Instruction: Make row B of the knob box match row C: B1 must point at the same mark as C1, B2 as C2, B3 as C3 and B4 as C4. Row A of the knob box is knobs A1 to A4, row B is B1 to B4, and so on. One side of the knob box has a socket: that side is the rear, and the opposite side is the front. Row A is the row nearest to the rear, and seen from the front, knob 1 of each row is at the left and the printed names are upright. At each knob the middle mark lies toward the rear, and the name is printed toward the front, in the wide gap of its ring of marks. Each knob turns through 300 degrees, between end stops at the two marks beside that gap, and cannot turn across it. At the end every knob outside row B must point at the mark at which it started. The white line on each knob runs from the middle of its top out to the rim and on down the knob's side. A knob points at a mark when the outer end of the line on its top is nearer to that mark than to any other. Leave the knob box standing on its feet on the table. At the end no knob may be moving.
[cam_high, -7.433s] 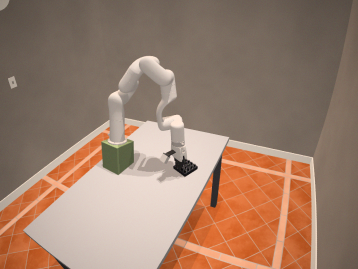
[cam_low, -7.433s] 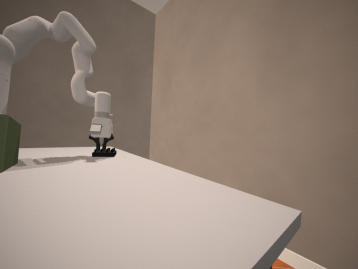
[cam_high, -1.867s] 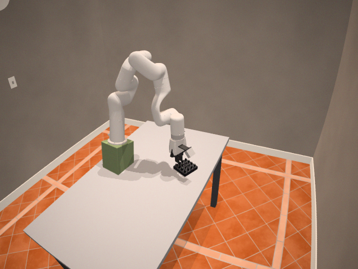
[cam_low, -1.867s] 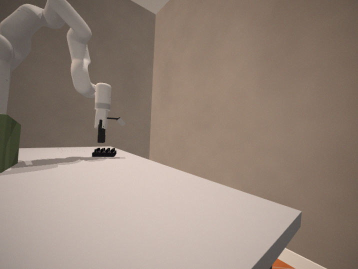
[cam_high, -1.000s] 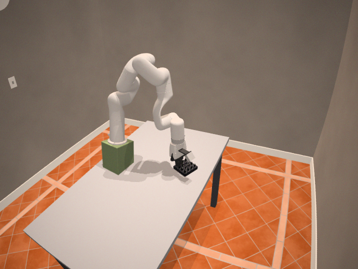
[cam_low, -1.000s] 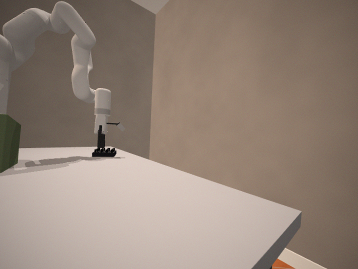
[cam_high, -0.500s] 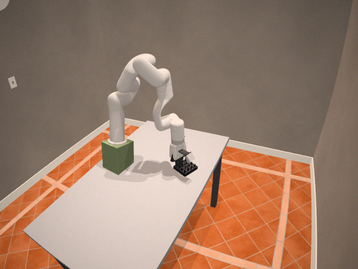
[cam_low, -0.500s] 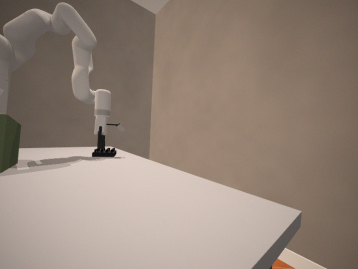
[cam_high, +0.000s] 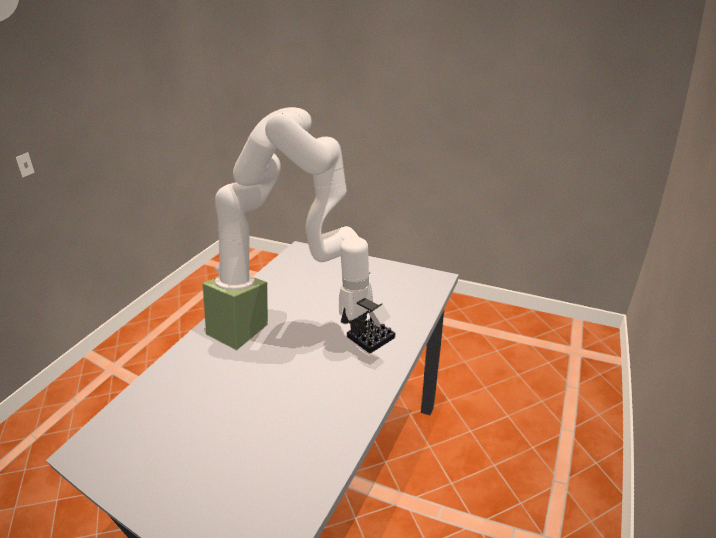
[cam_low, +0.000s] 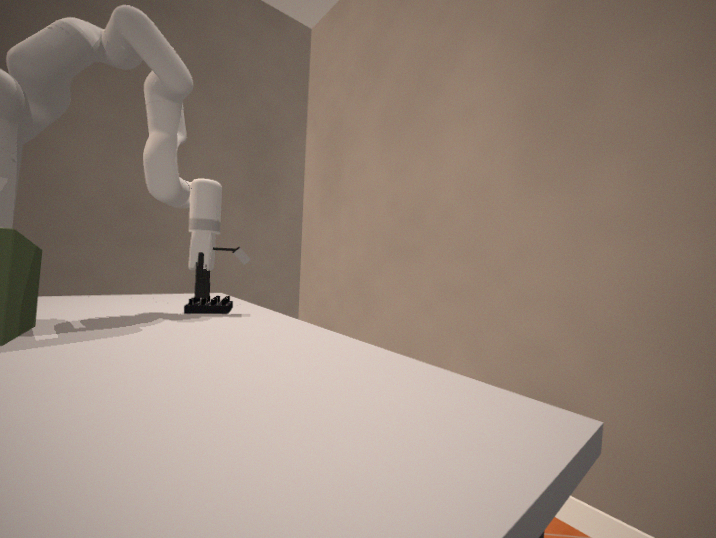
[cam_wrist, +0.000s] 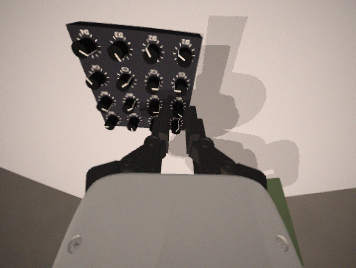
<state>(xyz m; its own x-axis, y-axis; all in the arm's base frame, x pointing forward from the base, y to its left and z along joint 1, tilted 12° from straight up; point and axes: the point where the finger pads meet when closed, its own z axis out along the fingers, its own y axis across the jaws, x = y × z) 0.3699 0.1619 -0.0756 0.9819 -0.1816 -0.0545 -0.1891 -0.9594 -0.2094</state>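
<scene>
The knob box (cam_high: 363, 345) (cam_low: 207, 309) (cam_wrist: 107, 67) lies flat on the table (cam_high: 243, 416) (cam_low: 324, 428) (cam_wrist: 310, 60), just below the fingers and reaching away from them. The gripper (cam_high: 360, 330) (cam_low: 202, 297) (cam_wrist: 178, 116) points down with its fingers parted by a narrow gap, gripping nothing.

In the wrist view, knob B1 (cam_wrist: 178, 106) shows in line with that gap, and A1 (cam_wrist: 176, 125) shows nearer the gripper's body. C1 (cam_wrist: 180, 85) lies beyond the tips; the rest of row B runs off to the left. Whether the tips already flank B1 cannot be told.

The coming move probably turns on that line: B1 must sit centred between the pads before any twist, with A1 and C1 left untouched. Too low or off-centre, a finger could nudge B2 (cam_wrist: 154, 106).
</scene>
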